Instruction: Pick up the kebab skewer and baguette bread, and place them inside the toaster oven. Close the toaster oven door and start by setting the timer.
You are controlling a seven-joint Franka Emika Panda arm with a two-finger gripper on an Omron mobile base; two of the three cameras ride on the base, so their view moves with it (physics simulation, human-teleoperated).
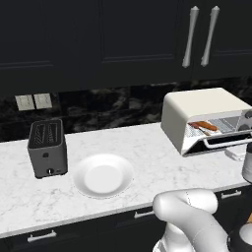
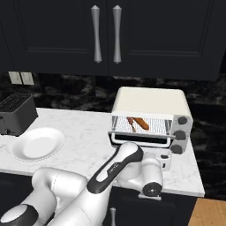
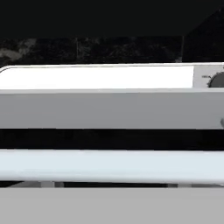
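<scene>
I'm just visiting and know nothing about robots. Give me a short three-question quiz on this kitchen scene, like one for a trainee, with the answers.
1. True or false: the kebab skewer and the baguette bread already lie on the rack inside the toaster oven.
2. The toaster oven door is: A) fully shut, B) hanging partly open, C) missing.
3. What lies on the white plate beside the dark toaster?

Key:
1. True.
2. B: its silver handle sits away from the oven front.
3. Nothing; it holds no food.
</scene>
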